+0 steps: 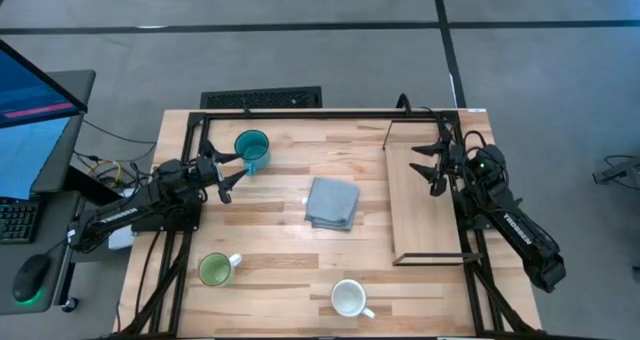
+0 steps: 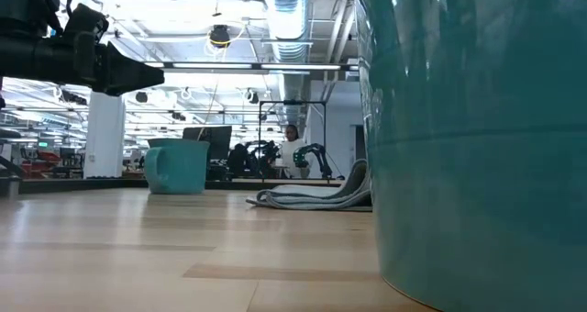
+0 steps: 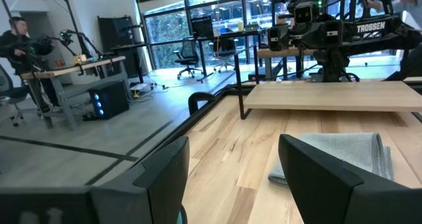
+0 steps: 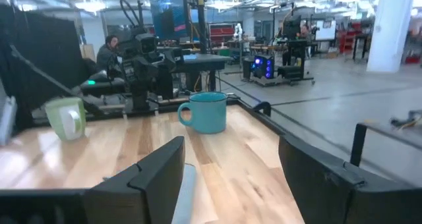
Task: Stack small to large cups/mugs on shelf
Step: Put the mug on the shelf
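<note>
- Slatted wooden tabletop [image 1: 280, 270] fills my overhead view, with grey floor around it and a monitor off the left edge.
- I see the shelf [image 1: 428, 202], a pale board in a thin black wire frame, lying along the table's right side with nothing on it.
- My left gripper [image 1: 225, 175] hangs over the table's left part, just beside the teal-blue mug [image 1: 252, 149]; its fingers stand spread and hold nothing.
- My right gripper [image 1: 432, 165] hovers over the far end of the shelf, fingers spread wide, nothing between them.
- From the right wrist camera I see the teal-blue mug upright, handle pointing towards the light green mug [image 4: 66, 117].
- Light green mug sits upright near the table's front left, well apart from the shelf.
- White mug [image 1: 349, 298] stands upright at the front edge, near the middle.
- Folded grey-blue cloth [image 1: 332, 202] lies mid-table, between the teal-blue mug and the shelf.
</note>
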Available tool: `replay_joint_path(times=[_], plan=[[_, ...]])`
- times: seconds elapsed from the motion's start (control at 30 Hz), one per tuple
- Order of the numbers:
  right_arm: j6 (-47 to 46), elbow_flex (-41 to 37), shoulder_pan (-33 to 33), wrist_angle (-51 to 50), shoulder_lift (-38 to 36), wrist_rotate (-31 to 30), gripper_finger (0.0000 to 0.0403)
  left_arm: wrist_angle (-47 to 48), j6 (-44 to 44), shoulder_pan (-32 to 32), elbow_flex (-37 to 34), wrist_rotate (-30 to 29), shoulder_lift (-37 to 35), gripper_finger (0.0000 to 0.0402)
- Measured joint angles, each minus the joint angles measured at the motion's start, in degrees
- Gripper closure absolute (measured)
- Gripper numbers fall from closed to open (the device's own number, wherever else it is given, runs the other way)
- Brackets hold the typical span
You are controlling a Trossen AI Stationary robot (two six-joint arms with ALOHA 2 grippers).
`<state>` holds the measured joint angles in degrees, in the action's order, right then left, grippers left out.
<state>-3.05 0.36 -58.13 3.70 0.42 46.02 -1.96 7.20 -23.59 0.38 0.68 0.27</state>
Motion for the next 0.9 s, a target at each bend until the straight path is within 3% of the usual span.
replay_joint_path(times=[0.2, 0.37, 0.77, 0.9], plan=[[-3.0, 0.0, 0.0, 0.5, 0.0, -0.1, 0.0132, 0.0, 0.0, 0.0, 0.0, 0.0, 0.0, 0.0175], [-3.0, 0.0, 0.0, 3.1, 0.0, -5.1, 0.0132, 0.0, 0.0, 0.0, 0.0, 0.0, 0.0, 0.0175], [-4.1, 0.0, 0.0, 22.8, 0.0, -16.3, 0.0132, 0.0, 0.5, 0.0, 0.0, 0.0, 0.0, 0.0175], [-4.1, 0.0, 0.0, 25.9, 0.0, -16.7, 0.0132, 0.0, 0.5, 0.0, 0.0, 0.0, 0.0, 0.0175]])
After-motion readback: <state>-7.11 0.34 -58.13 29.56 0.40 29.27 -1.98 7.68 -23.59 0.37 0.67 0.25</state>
